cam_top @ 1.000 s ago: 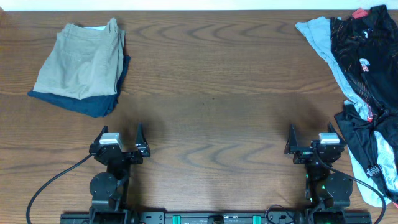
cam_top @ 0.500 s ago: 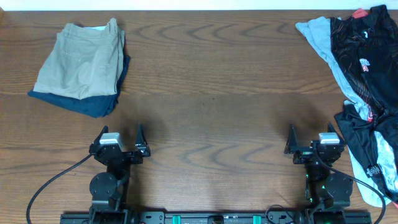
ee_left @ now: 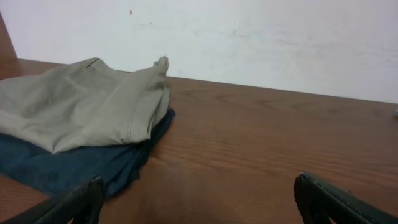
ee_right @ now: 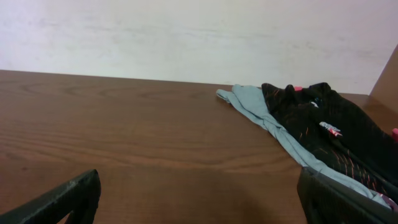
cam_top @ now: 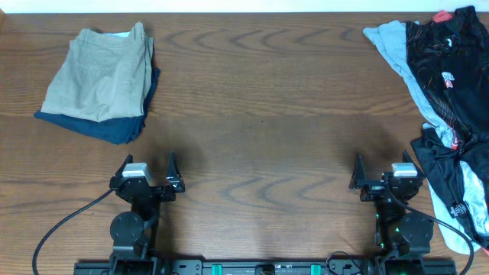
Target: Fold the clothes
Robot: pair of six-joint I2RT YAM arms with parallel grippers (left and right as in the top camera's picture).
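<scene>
You are holding nothing.
Your left gripper (cam_top: 149, 162) and right gripper (cam_top: 382, 160) are standing wide open, the right near the black jersey (cam_top: 447, 53).

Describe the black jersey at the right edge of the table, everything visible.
The jersey is thin black fabric with faint orange contour lines and small white and red logos. It lies unfolded and crumpled along the table's right edge, running partly out of the overhead view. It sprawls over a light blue cloth, with a scrap of red cloth at its far end.
</scene>
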